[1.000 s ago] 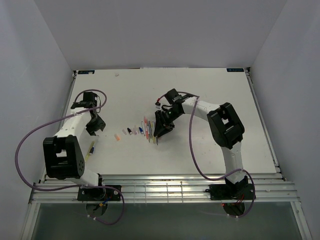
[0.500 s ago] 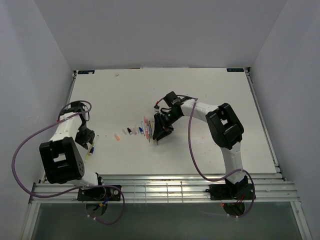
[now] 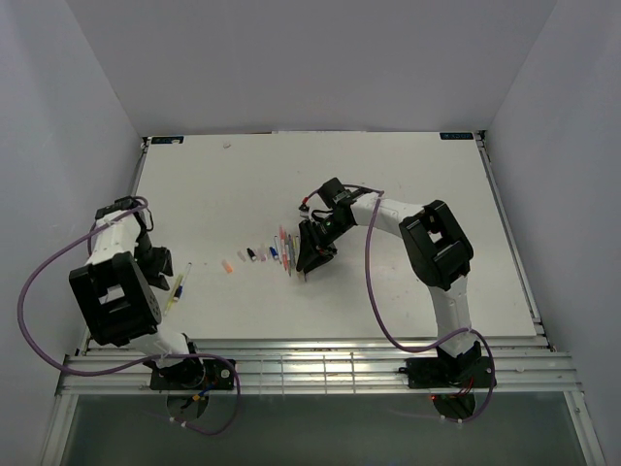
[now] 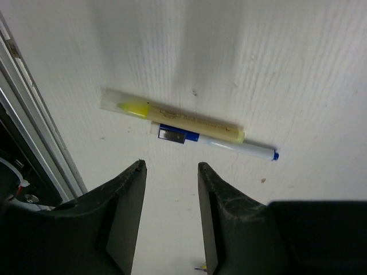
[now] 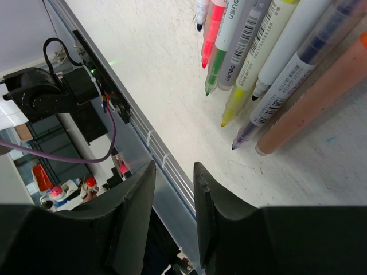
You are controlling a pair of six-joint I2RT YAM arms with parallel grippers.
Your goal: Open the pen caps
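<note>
A row of small loose pen caps lies left of a bundle of pens at mid-table. In the right wrist view these pens show bare tips. My right gripper hovers just right of the bundle, open and empty. Near the left edge lie two more pens: a yellow highlighter with a clear cap and a blue-white pen with a blue clip cap. My left gripper is beside them, open and empty.
A metal rail runs along the table's left edge close to the left gripper. The slatted front rail borders the near edge. Purple cables loop from both arms.
My left arm has swung left and back toward the table's near left edge, next to the two separate pens. The right arm has barely shifted.
</note>
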